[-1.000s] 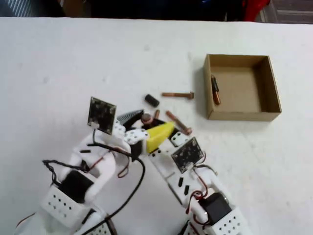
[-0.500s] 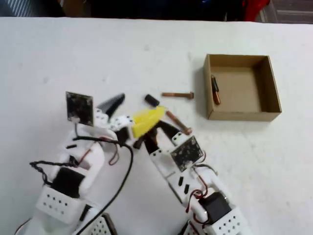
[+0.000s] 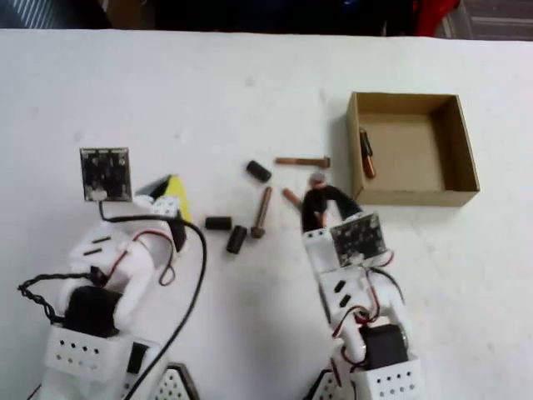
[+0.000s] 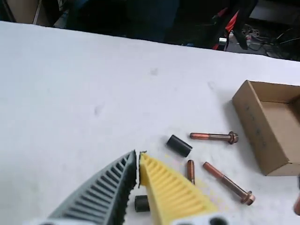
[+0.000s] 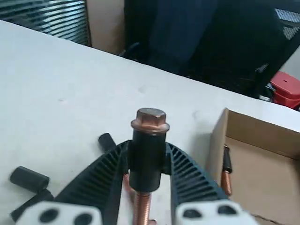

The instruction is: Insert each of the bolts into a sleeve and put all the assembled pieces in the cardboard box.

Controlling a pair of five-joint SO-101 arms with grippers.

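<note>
– Parted since a second ago: left gripper back toward nine o'clock of the loose parts, right gripper swung toward three o'clock, nearer the box.

– Carrying anything?

– On the right, yes: clamped around a black sleeve with a bolt pushed through it, head up. On the left, nothing: grey and yellow jaws closed tip to tip, empty.

– How far along, then?

– Two of five, judging by the count. One joined piece already lies in the box, against its nine o'clock wall. The second hangs in the right gripper, outside the box near its seven o'clock corner, not yet dropped in.

– And left to do?

– Three bare bolts on the table: top bolt at twelve o'clock of the right gripper, middle bolt at nine o'clock of it, half-hidden bolt right beside the jaws. Three empty sleeves as well: far sleeve at eleven o'clock of the middle bolt, near sleeve and third sleeve at about eight o'clock of it. Three pairings and four drops still to go.

– Any writing worth noting?

– None legible on the box, bolts or sleeves.
</note>
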